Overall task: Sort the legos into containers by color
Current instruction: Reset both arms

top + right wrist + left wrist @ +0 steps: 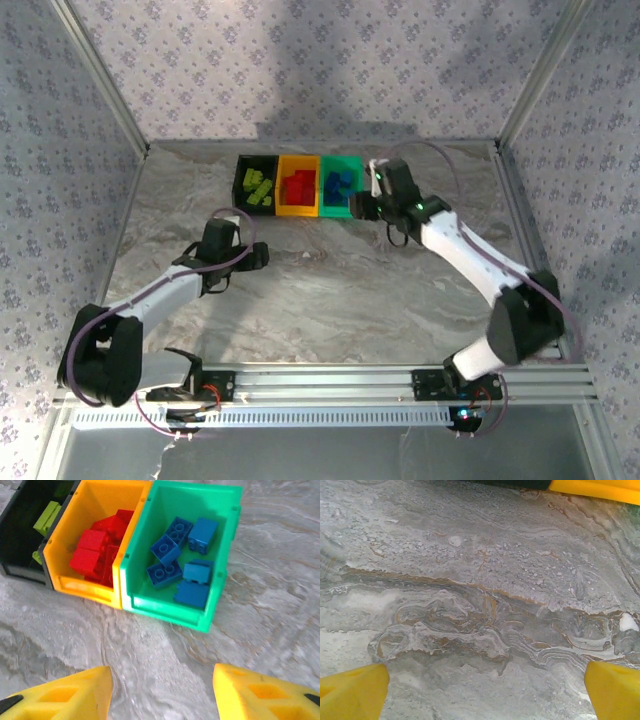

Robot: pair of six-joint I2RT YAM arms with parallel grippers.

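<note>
Running left-right along the far side of the table (pixel 320 290), the joined bin row (pixel 298 211) is set open-side up: lime bricks (pixel 46 519) in the black bin (pixel 20 571), red bricks (pixel 92 542) in the yellow-orange bin (pixel 85 589), blue bricks (pixel 165 549) in the teal-green bin (pixel 165 609) (glossy plastic, studs up on several). Left gripper (pixel 485 690) is seen wide open and right gripper (pixel 162 690) half open, both empty, over marbled surface.

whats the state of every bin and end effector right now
black plastic bin, open-top, holds lime green studded bricks
yellow-orange plastic bin, open-top, holds red studded bricks
teal-green plastic bin, open-top, holds blue studded bricks
left end effector, open, empty
right end effector, open, empty
</note>
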